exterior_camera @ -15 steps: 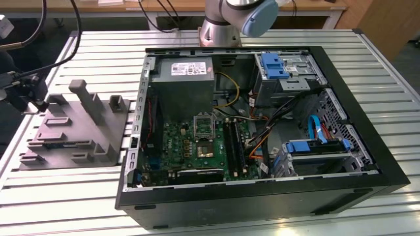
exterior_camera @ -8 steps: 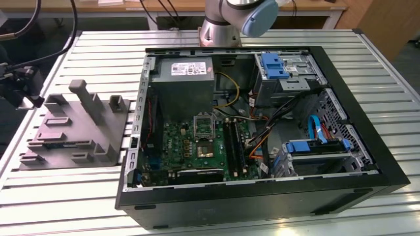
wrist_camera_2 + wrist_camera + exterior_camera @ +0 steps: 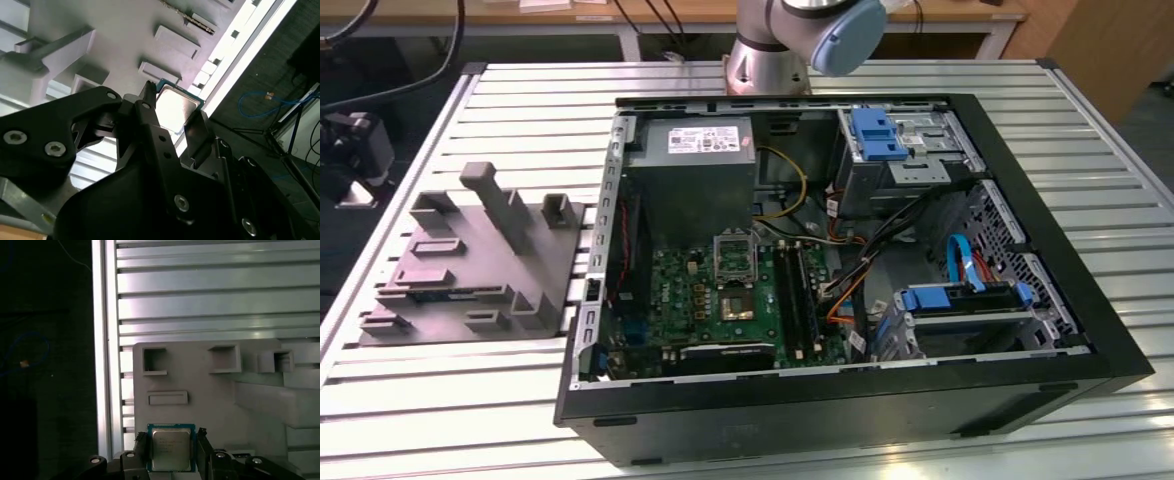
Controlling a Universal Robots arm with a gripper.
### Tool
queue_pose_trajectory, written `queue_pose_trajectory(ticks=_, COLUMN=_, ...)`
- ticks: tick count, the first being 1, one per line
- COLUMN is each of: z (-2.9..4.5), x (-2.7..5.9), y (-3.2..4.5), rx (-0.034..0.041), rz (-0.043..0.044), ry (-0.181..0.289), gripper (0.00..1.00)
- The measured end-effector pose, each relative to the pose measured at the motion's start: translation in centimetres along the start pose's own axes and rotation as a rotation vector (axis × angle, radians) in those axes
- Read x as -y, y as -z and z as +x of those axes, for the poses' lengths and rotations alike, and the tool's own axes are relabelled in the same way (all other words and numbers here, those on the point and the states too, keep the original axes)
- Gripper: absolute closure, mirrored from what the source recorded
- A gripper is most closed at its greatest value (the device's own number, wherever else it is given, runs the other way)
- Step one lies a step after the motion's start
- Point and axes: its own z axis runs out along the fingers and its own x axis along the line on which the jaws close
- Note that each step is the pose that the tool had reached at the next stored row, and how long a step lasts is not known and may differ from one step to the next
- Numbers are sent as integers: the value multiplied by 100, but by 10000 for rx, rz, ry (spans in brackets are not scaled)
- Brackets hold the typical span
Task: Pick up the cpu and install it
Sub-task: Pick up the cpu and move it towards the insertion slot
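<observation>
In both wrist views the cpu (image 3: 171, 450) (image 3: 176, 106), a thin square chip with a pale silvery top and a green rim, sits between the black fingers (image 3: 141, 447) of my gripper (image 3: 171, 441) (image 3: 173, 111). One finger presses on each of two opposite edges, so the gripper is shut on it. The chip hangs above the grey moulded tray (image 3: 210, 390) (image 3: 125, 30), close to the tray's edge nearest the table's rim. In the exterior view the tray (image 3: 467, 260) lies on the slatted table at that view's left.
An open black computer case (image 3: 1067, 330) lies on the table at the exterior view's right, with a green motherboard (image 3: 700, 300), a grey power supply (image 3: 707, 170), cables and blue drive brackets inside. The arm's base (image 3: 774, 50) stands behind the case. Dark floor lies past the table's edge (image 3: 105, 340).
</observation>
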Motion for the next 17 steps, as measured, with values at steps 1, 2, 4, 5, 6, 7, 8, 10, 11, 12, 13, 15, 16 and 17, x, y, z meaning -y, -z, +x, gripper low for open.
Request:
queue_pose_trajectory(ticks=1, z=0, x=-2, y=37, rx=-1, rz=0, ry=0, gripper=53)
queue_pose_trajectory(ticks=2, z=0, x=-4, y=71, rx=-1, rz=1, ry=0, gripper=53)
queue_pose_trajectory(ticks=4, z=0, x=-9, y=144, rx=-1, rz=0, ry=0, gripper=53)
queue_pose_trajectory(ticks=5, z=0, x=-11, y=179, rx=-1, rz=1, ry=0, gripper=53)
queue_pose_trajectory(ticks=6, z=0, x=-13, y=211, rx=0, rz=0, ry=0, gripper=53)
queue_pose_trajectory(ticks=7, z=0, x=-15, y=242, rx=-1, rz=0, ry=0, gripper=53)
queue_pose_trajectory(ticks=8, z=0, x=-17, y=274, rx=-1, rz=1, ry=0, gripper=53)
queue_pose_trajectory(ticks=10, z=0, x=-21, y=341, rx=-1, rz=1, ry=0, gripper=53)
queue_pose_trajectory(ticks=11, z=0, x=-23, y=374, rx=-2, rz=1, ry=0, gripper=53)
queue_pose_trajectory(ticks=12, z=0, x=-26, y=406, rx=0, rz=0, ry=1, gripper=53)
queue_pose_trajectory(ticks=13, z=-1, x=-28, y=439, rx=0, rz=1, ry=2, gripper=53)
queue_pose_trajectory(ticks=15, z=0, x=-35, y=525, rx=-1, rz=2, ry=1, gripper=53)
queue_pose_trajectory(ticks=16, z=0, x=-39, y=572, rx=0, rz=1, ry=1, gripper=53)
queue_pose_trajectory(ticks=17, z=0, x=-42, y=617, rx=0, rz=2, ry=0, gripper=53)
